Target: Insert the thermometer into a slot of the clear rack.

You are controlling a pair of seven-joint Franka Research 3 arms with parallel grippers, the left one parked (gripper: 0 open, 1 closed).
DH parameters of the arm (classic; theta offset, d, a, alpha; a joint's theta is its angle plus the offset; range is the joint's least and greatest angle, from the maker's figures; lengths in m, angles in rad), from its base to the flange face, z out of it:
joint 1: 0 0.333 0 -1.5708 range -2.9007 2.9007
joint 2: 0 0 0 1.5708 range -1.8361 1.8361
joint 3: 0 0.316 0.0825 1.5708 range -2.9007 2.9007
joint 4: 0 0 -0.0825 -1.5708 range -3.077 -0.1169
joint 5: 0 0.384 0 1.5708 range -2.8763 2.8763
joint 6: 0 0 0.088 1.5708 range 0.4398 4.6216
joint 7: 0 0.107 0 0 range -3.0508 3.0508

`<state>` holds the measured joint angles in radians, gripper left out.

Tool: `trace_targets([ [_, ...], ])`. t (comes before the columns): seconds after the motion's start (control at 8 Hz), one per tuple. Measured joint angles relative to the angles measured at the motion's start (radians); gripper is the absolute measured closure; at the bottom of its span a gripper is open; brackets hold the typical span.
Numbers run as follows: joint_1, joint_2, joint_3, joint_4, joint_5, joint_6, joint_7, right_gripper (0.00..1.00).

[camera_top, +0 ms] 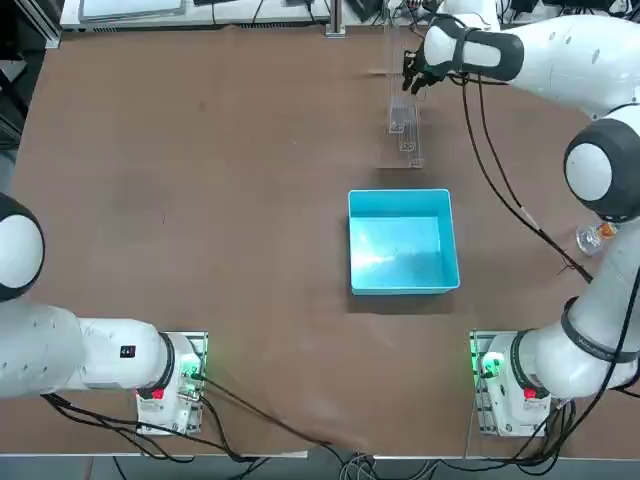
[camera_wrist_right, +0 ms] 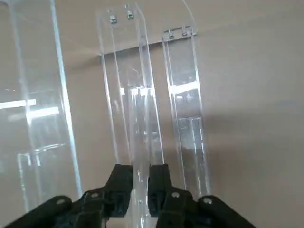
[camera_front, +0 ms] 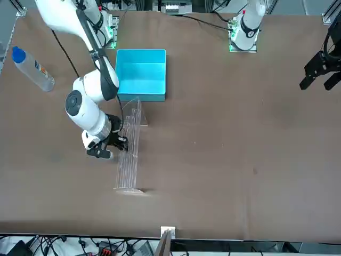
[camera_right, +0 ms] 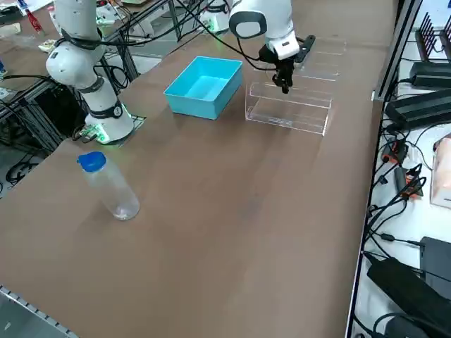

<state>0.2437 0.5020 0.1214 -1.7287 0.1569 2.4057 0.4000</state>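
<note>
Clear rack (camera_top: pixel 404 120) walls flanking end effector (camera_wrist_right: pixel 140 183)

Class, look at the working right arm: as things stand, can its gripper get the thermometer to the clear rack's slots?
Probably yes. The right gripper, shut on the thermometer, hangs directly over the clear rack, with nothing between them.

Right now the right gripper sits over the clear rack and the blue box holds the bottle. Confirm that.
Not quite. The right gripper is over the clear rack, but the blue box holds nothing; the top view shows it empty. The bottle lies on the table apart from it, as the right side view shows.
</note>
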Motion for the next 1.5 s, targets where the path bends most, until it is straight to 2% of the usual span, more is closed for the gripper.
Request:
trace_targets([
  [0.38,0.001,0.006,0.0,0.0,-0.008,0.0,0.0,0.75],
  [0.62,0.001,0.006,-0.001,0.001,-0.014,0.001,0.0,0.61],
  [0.75,0.0,0.006,-0.006,0.001,-0.027,0.001,0.0,0.46],
  [1.0,-0.001,0.004,-0.013,0.003,-0.036,0.001,-0.002,0.08],
  [1.12,0.0,0.0,-0.013,0.011,-0.04,-0.003,-0.002,0.0],
  [1.25,-0.002,-0.011,-0.017,0.021,-0.057,-0.022,-0.002,0.0],
  [1.5,-0.03,-0.06,-0.041,0.045,-0.084,-0.131,-0.049,0.0],
])
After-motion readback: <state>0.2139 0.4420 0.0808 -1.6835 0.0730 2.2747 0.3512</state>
